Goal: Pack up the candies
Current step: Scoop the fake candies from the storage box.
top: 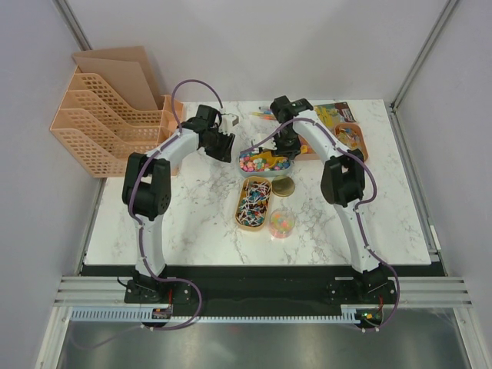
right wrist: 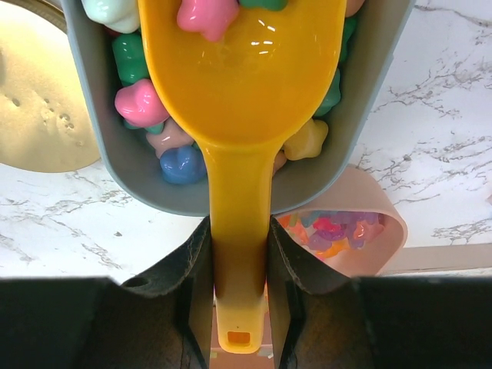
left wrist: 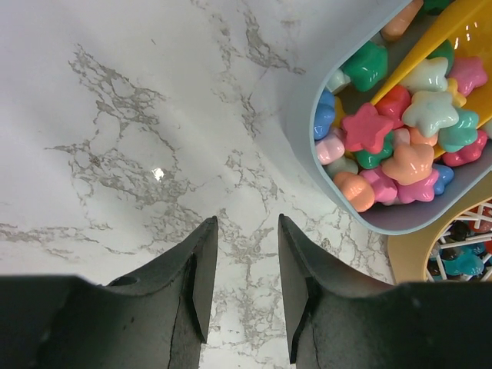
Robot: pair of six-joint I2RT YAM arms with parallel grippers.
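Note:
Bright star- and flower-shaped candies point(top: 261, 161) fill a blue-grey tray point(top: 244, 171) at the table's middle. They also show in the left wrist view point(left wrist: 400, 131) and the right wrist view point(right wrist: 140, 104). My right gripper point(top: 285, 144) point(right wrist: 238, 224) is shut on the handle of a yellow scoop point(right wrist: 242, 84). The scoop's bowl lies in the tray, with a pink candy point(right wrist: 206, 14) at its far end. My left gripper point(top: 222, 147) point(left wrist: 246, 224) is open and empty over bare marble, just left of the tray. A small round cup point(top: 282, 223) holds several candies.
A tan tray point(top: 253, 204) of wrapped sweets lies in front of the blue-grey tray, with a gold lid point(top: 284, 187) beside it. A peach tray point(top: 350, 139) with candies sits at the right. Orange file racks point(top: 100, 131) stand at the back left.

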